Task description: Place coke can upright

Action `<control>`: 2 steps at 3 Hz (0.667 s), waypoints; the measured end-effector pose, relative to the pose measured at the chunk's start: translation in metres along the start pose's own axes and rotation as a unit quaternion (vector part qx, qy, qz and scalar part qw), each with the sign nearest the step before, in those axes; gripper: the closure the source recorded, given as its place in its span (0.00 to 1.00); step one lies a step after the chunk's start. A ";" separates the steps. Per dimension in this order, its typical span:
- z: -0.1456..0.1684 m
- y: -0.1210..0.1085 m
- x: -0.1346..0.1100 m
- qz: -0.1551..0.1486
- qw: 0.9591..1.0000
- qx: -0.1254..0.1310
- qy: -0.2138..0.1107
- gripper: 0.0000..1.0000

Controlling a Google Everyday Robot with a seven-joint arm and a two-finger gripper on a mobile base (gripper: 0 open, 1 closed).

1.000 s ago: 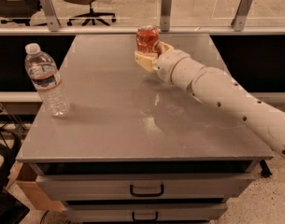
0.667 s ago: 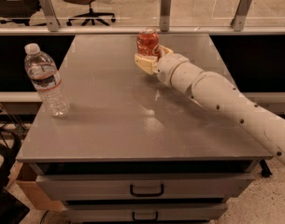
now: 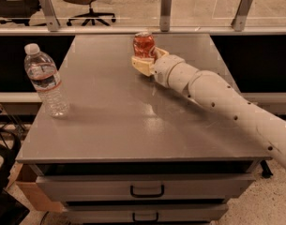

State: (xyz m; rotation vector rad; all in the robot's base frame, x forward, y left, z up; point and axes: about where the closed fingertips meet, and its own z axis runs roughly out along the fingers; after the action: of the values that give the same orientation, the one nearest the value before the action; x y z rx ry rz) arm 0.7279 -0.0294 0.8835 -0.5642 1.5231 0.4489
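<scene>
The coke can (image 3: 144, 44) is red-orange with a silver top and stands upright at the far middle of the grey table (image 3: 109, 125). My gripper (image 3: 150, 60) reaches in from the right on a long white arm (image 3: 217, 95). Its cream fingers (image 3: 141, 66) close around the lower part of the can and hide the can's base. I cannot tell whether the can rests on the table or is held just above it.
A clear plastic water bottle (image 3: 45, 81) stands upright near the table's left edge. A glass barrier with metal posts (image 3: 166, 8) runs behind the table's far edge. Drawers with handles (image 3: 147, 191) sit below the front edge.
The gripper and the can have shifted slightly left and lower, toward the table. The can stays upright in the fingers. The bottle has not moved.
</scene>
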 end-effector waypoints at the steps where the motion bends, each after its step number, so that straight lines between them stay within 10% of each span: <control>1: 0.000 0.000 0.001 0.000 1.000 -0.001 0.001 1.00; 2: -0.006 -0.001 0.009 0.002 1.000 0.007 0.007 1.00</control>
State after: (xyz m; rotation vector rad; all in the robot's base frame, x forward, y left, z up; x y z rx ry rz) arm 0.7238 -0.0341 0.8751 -0.5540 1.5394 0.4386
